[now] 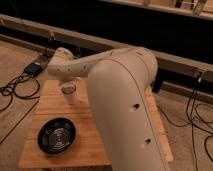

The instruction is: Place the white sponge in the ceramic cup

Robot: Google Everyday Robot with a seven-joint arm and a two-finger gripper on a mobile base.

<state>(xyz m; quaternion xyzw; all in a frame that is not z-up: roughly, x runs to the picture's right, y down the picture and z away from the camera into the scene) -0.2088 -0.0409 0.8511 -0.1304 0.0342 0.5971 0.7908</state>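
The ceramic cup (68, 93) is a small pale cylinder standing upright at the back left of the wooden table (100, 145). My big white arm fills the middle of the view and reaches left over the table. The gripper (67, 80) is at its far end, pointing down right above the cup, and the wrist hides most of it. The white sponge is hidden or out of view.
A wide black ridged bowl (56, 135) sits at the table's front left. Cables (15, 92) and a small dark box (34, 68) lie on the floor to the left. A long rail (30, 25) runs behind the table. More cables (197, 110) hang at the right.
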